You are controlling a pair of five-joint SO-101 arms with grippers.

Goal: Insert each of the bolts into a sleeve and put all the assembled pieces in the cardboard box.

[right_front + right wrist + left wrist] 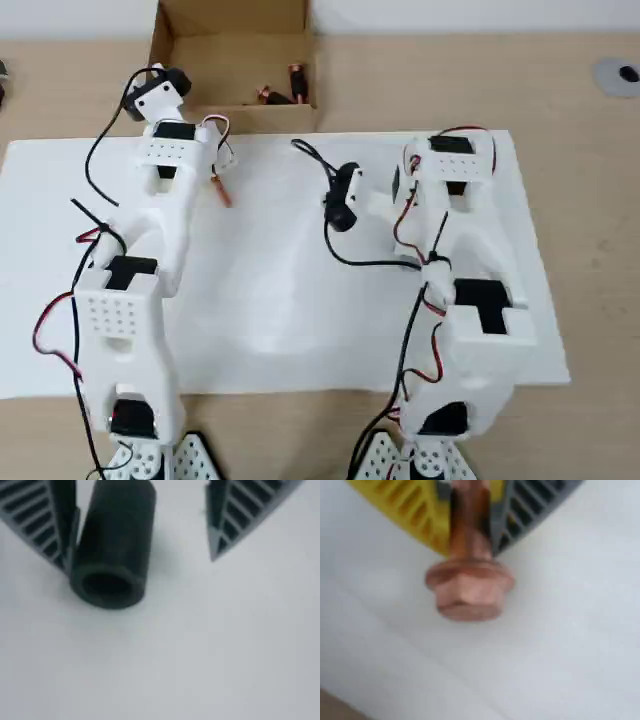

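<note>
One part held, one loose.
Your left gripper (470,540) pinches the copper hex-head bolt (469,587); close the spread right gripper (141,557) squarely around the black tubular sleeve (112,545).

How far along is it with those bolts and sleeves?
Done: a couple of copper-and-dark pieces lie in the cardboard box. In hand: the left gripper clamps a copper bolt; the right gripper stands open around a black sleeve. Left: joining those two and boxing them.
</note>
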